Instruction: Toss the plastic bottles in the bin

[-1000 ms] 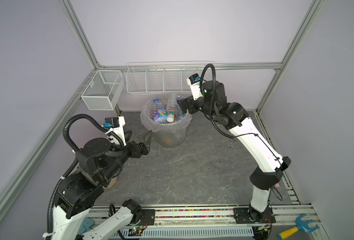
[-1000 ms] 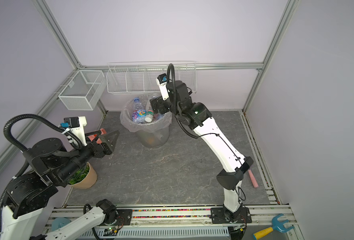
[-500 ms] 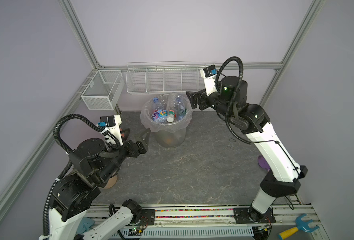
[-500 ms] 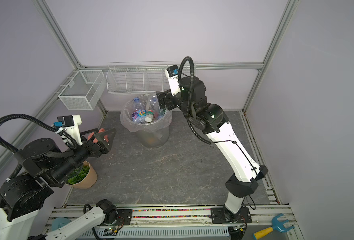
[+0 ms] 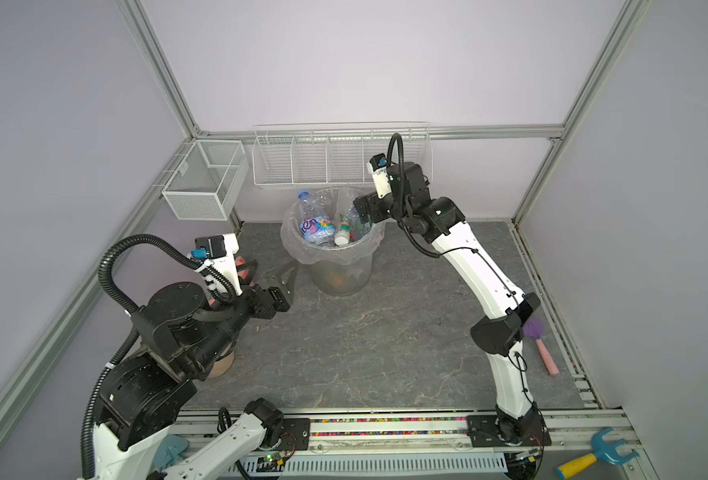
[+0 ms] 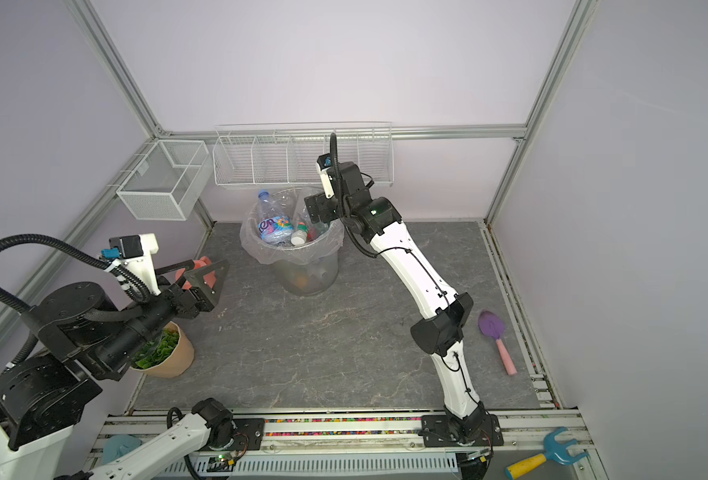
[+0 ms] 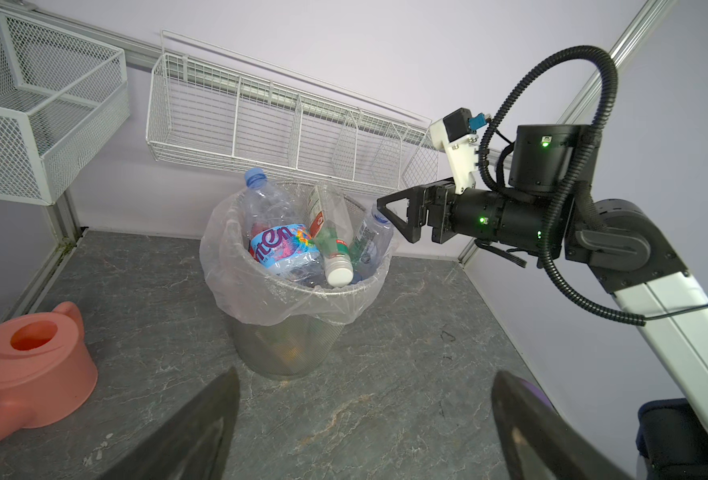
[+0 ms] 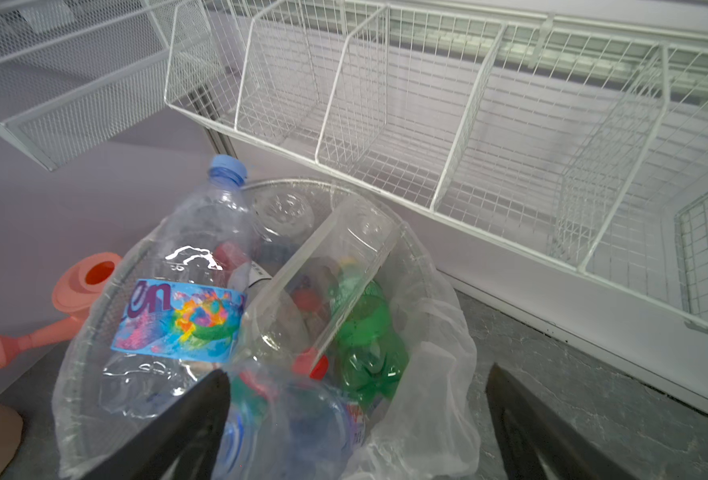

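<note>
The bin (image 5: 341, 277) stands at twelve o'clock on the worktop (image 5: 385, 332). It is packed with the plastic bottles (image 5: 315, 227), several of which poke above its bagged rim. The right arm (image 5: 464, 249) holds its jaws spread wide and empty just above the rim at the bin's two o'clock. The left arm (image 5: 186, 307) has its jaws wide and empty too, hovering at the bin's eight o'clock, apart from it.

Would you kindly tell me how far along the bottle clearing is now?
Done: bottles fill the bin to its rim, and no bottle shows on the floor. In hand: nothing; the right gripper hangs open at the bin's rim, the left gripper open nearby. Left: apparently nothing to pick up.
</note>
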Robot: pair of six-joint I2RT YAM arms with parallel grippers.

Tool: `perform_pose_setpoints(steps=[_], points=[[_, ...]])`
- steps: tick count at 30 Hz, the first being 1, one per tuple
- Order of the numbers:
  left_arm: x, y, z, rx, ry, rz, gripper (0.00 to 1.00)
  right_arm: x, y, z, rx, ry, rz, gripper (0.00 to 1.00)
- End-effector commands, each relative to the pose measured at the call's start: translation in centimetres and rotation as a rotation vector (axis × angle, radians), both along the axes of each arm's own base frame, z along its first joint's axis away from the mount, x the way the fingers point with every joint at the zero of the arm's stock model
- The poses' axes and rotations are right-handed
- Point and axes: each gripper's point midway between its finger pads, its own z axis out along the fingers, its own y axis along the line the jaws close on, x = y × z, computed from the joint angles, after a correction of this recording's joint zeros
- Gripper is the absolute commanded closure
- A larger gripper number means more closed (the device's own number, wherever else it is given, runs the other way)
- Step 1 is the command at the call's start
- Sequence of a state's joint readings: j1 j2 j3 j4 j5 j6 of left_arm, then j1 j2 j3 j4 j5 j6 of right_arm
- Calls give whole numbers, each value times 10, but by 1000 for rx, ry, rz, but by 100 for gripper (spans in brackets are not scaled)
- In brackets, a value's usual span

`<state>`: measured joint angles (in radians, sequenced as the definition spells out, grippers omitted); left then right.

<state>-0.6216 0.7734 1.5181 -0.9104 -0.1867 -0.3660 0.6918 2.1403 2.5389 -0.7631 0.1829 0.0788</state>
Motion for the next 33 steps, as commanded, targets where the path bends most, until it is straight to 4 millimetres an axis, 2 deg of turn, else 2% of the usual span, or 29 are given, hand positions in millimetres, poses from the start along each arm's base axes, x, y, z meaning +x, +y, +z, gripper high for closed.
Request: perform_pose_setpoints(steps=[1, 4, 6, 10, 14, 18, 22, 27, 31, 33], points=[[0, 4, -8, 15, 23, 16, 6, -18, -3, 6, -9, 21, 24, 2], [0, 4, -7, 12, 19, 20, 6, -36, -7, 49, 47, -58, 46, 2], [-1, 5, -6, 10, 15, 23, 6, -55, -10, 80, 85, -114, 71, 2], [1, 6, -6, 10, 13, 29, 6, -92, -30, 134, 160, -200, 95, 3], [4, 5, -8, 18, 12, 39, 6, -118, -62, 154, 184, -255, 70, 4], [10, 10, -9, 39, 4, 79, 6, -135, -107, 147, 143, -288, -27, 9], [18, 25, -10, 75, -12, 179, 3, -148, -158, 120, 97, -299, -161, 12], [27, 47, -12, 115, -36, 320, 1, -174, -230, 91, 65, -297, -348, 12], [37, 56, -25, 169, -47, 402, 1, -198, -280, 61, 18, -302, -497, 12], [40, 62, -33, 174, -55, 449, 1, -207, -299, 42, -14, -296, -555, 12]])
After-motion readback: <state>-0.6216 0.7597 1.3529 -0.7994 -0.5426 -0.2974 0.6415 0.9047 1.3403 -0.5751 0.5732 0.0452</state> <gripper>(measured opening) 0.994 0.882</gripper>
